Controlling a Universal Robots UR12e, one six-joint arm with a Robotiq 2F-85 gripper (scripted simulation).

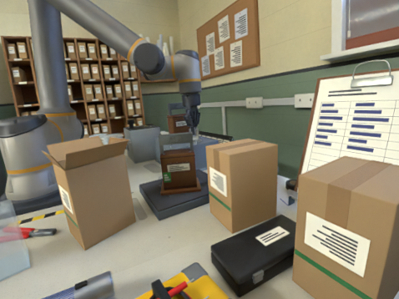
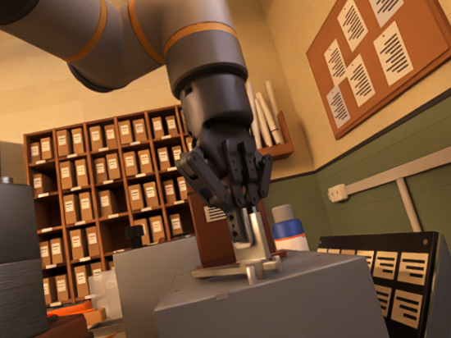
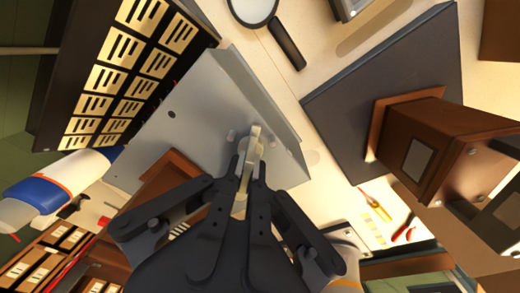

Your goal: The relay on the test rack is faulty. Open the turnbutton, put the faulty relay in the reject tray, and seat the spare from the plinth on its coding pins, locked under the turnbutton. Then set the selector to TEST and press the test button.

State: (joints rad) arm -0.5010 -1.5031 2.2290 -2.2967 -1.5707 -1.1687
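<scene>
The turnbutton (image 3: 250, 148), a pale metal tab standing up on the grey test rack (image 2: 262, 295), is pinched between the two dark fingers of my gripper (image 3: 247, 170), which is closed on its upright blade (image 2: 252, 229). The faulty relay (image 2: 213, 229), a brown block with a white label, sits on the rack just behind the turnbutton. The spare relay (image 1: 179, 170), another brown block with a label, stands upright on the dark plinth (image 1: 175, 197) nearer the front of the bench. Two small pins (image 3: 271, 142) flank the turnbutton's base.
A tall closed carton (image 1: 242, 182) stands right of the plinth, and an open carton (image 1: 94, 188) left of it. A black panel of brass labels (image 2: 393, 270) rises beside the rack, with a blue-and-white bottle (image 2: 289, 227) behind. A grey box (image 1: 142, 140) sits further back.
</scene>
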